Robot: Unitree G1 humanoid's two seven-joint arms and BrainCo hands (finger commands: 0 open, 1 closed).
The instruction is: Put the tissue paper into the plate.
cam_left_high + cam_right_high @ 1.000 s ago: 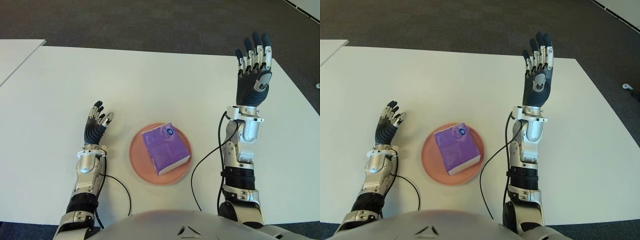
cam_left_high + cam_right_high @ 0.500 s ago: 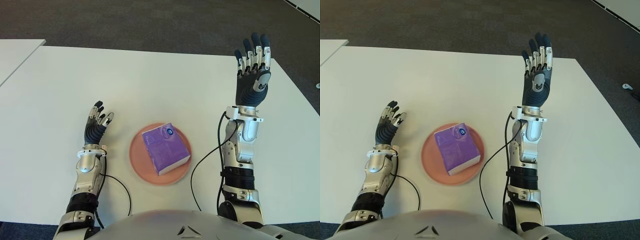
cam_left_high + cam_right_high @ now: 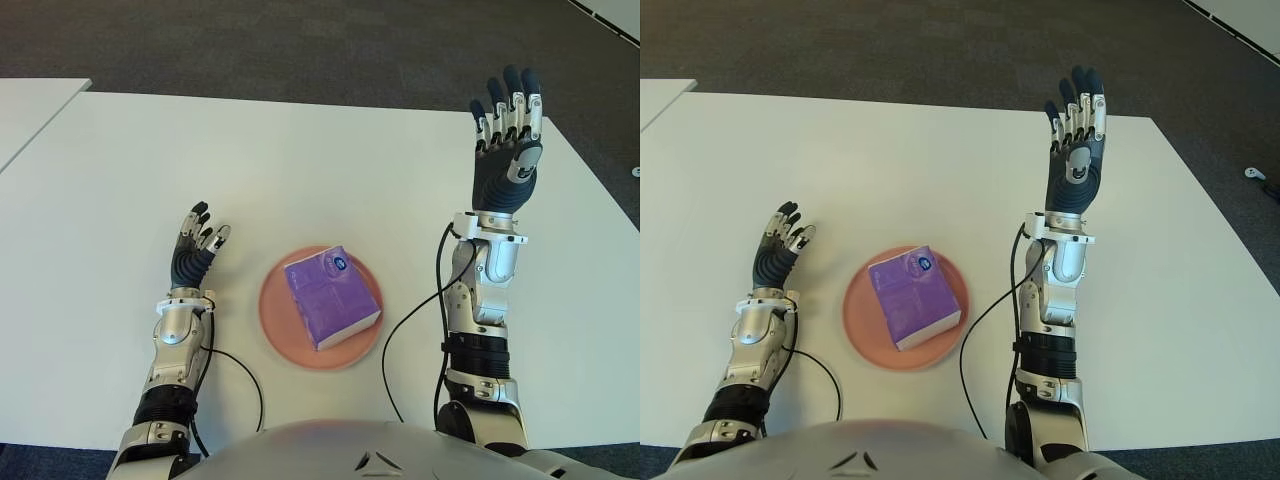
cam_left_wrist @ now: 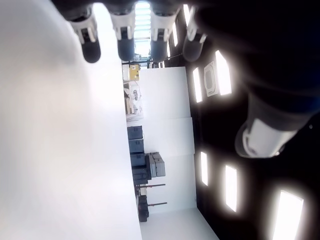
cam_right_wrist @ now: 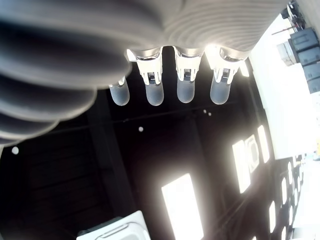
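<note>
Right hand (image 3: pixel 506 130) raised high above table, fingers straight and spread, palm empty. Purple tissue paper pack (image 3: pixel 331 299) lies flat inside pink plate (image 3: pixel 276 326), near table's (image 3: pixel 330 170) front edge, between both arms. Left hand (image 3: pixel 194 248) just left of plate, fingers loosely extended, holding nothing.

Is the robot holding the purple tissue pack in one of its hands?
No, nothing is held. The tissue pack lies in the plate. The left hand and right hand are both open and empty.
</note>
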